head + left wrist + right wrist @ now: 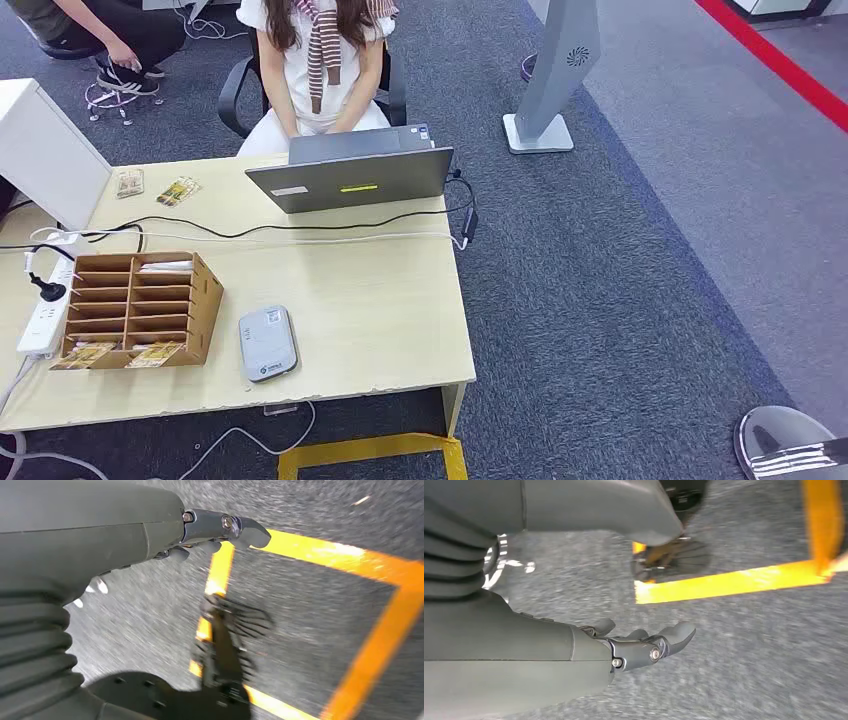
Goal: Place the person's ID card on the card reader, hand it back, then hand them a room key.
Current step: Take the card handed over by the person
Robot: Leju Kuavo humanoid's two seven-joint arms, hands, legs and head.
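Seen from the head, the card reader (268,343) lies on the desk (380,310) beside a wooden rack (135,308); no ID card visible, so the first step appears not begun. At the wrists, the left hand (220,530) and right hand (644,642) hang over carpet, holding nothing, fingers loosely apart; next, one must rise toward the seated person (320,60).

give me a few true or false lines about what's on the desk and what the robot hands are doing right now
1. The card reader lies flat near the desk's front edge, right of the wooden organizer. True.
2. An ID card already sits on the card reader. False: its top is bare.
3. The laptop is open in front of a seated person. True.
4. The left robot hand grips a room key. False: it hangs over the carpet holding nothing.
5. The right robot hand rests on the desk. False: it hangs over the floor by yellow tape.
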